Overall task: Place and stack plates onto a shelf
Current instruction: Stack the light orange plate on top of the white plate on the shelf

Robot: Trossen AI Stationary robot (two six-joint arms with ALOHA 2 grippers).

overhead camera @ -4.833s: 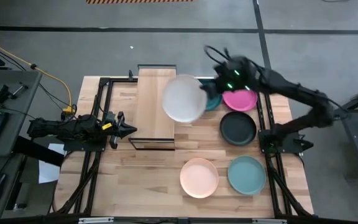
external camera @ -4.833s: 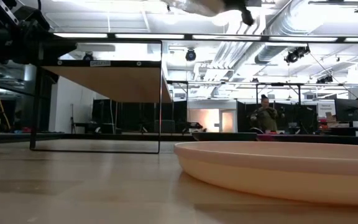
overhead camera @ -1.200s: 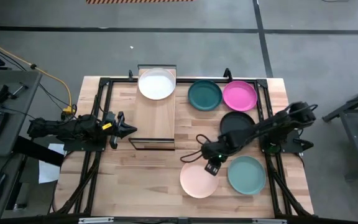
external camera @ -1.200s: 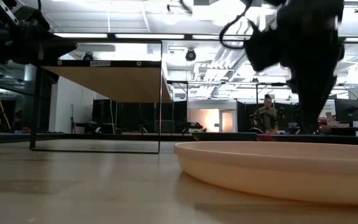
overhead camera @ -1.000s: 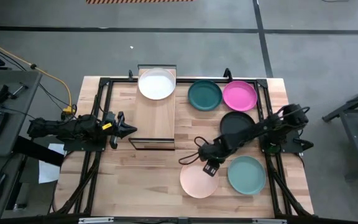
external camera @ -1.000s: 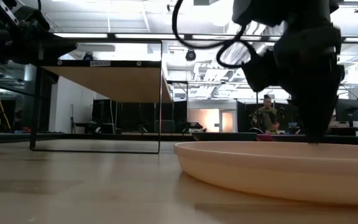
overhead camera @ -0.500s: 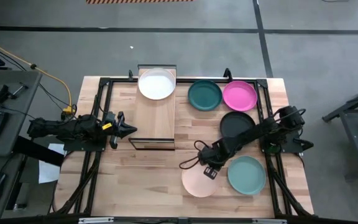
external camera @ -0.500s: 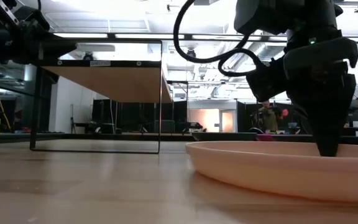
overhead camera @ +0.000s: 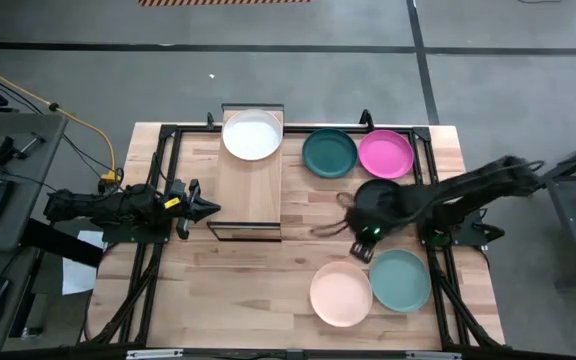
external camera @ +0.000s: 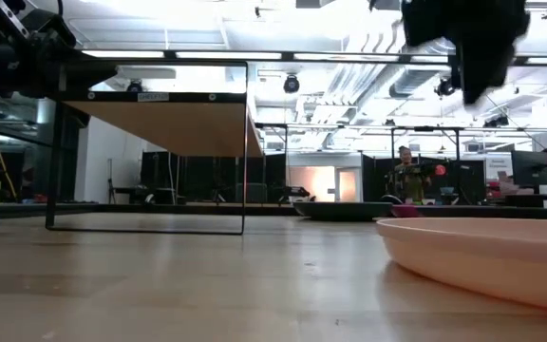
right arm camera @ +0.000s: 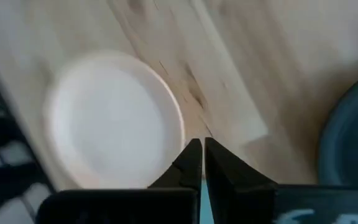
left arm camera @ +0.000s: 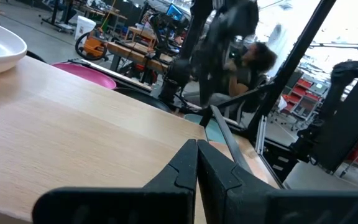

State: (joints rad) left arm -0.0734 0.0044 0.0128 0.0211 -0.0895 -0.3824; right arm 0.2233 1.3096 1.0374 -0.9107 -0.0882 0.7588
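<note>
Peach plate (overhead camera: 341, 294) shifted rightward, right gripper (overhead camera: 362, 249) now raised, empty

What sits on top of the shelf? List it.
Only the white plate sits on the shelf, at its far end. The rest of the board is bare. Anything beneath the board is hidden.

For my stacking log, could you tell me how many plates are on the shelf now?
1: the white plate lies at the far end of the shelf. The other five plates rest on the tabletop.
</note>
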